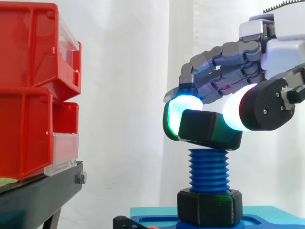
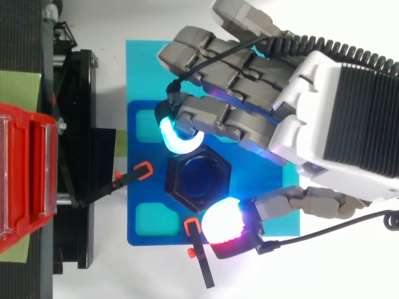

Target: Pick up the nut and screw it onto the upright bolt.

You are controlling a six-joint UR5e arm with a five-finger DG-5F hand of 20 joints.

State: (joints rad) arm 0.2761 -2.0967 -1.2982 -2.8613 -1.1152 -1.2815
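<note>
You can see the hand (image 2: 312,106) with its glowing fingers (image 1: 183,112) pinched on the nut (image 1: 209,129), one pad on each side. The nut is black and six-sided (blue shows through its bore from above). It sits tilted on top of the upright blue threaded bolt (image 1: 208,169), its right side lower. A second black nut (image 1: 209,206) rings the bolt's foot on the blue base (image 2: 143,205).

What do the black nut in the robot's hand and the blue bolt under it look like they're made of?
The nut is probably plastic: matte black, dull, with no metallic glint. The bolt is probably plastic too: uniform blue, with a soft sheen on coarse, chunky threads. Both may be printed, but I can't confirm that.
</note>
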